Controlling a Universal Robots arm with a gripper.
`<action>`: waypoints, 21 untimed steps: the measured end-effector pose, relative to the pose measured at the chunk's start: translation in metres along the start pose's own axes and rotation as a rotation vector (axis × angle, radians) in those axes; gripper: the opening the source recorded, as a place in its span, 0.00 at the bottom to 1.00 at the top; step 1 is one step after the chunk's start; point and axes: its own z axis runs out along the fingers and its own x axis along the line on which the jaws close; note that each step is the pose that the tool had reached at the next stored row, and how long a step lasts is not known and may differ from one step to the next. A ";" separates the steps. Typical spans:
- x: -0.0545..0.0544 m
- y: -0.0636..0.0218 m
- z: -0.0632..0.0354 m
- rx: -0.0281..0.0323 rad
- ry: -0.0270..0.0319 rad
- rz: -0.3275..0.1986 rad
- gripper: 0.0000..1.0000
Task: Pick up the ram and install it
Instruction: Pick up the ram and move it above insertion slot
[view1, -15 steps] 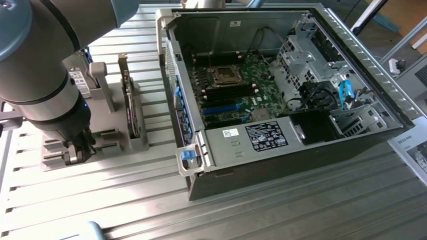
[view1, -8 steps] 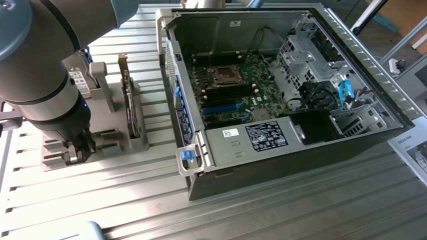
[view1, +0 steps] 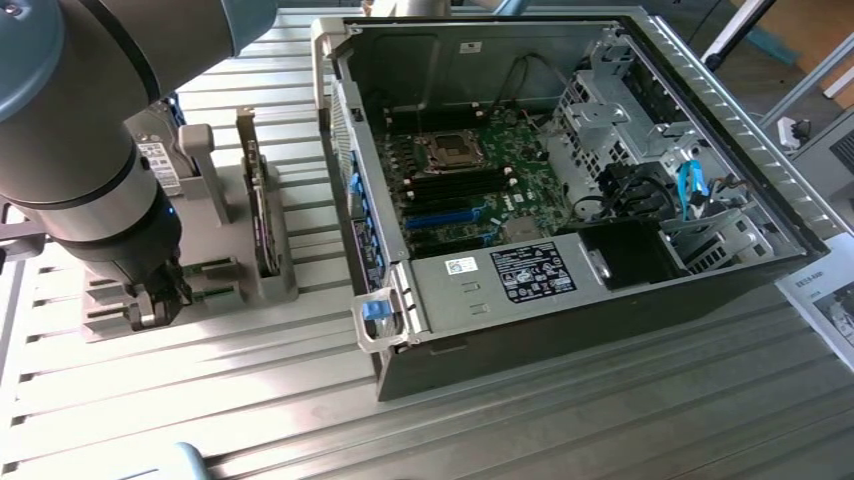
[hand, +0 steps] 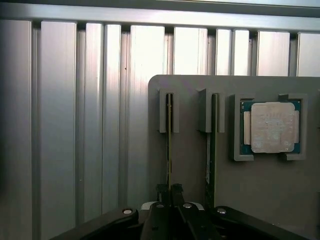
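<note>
While ram (hand: 169, 131) stands (edgewise), gripper (hand: 169, 192) clamps it.

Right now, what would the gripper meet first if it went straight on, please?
The ram, standing on edge in the grey holder, between its jaws; beyond it, probably the holder's base.

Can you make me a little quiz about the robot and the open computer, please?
1. Pick one: what is the gripper closed on? A) the ram B) a fan C) a screwdriver
2. True or false: the computer case has its side cover on.
3. Fill the gap: beside the processor chip, the gray holder carries ___ boards standing on edge.
Key: 1 A; 2 false; 3 two.
</note>
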 end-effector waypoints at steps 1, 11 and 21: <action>0.000 0.0000 0.0000 0.0000 0.0000 0.000 0.13; 0.000 0.0000 -0.0005 0.0003 0.0000 0.000 0.13; -0.001 0.0000 -0.0171 0.0000 0.0024 0.000 0.13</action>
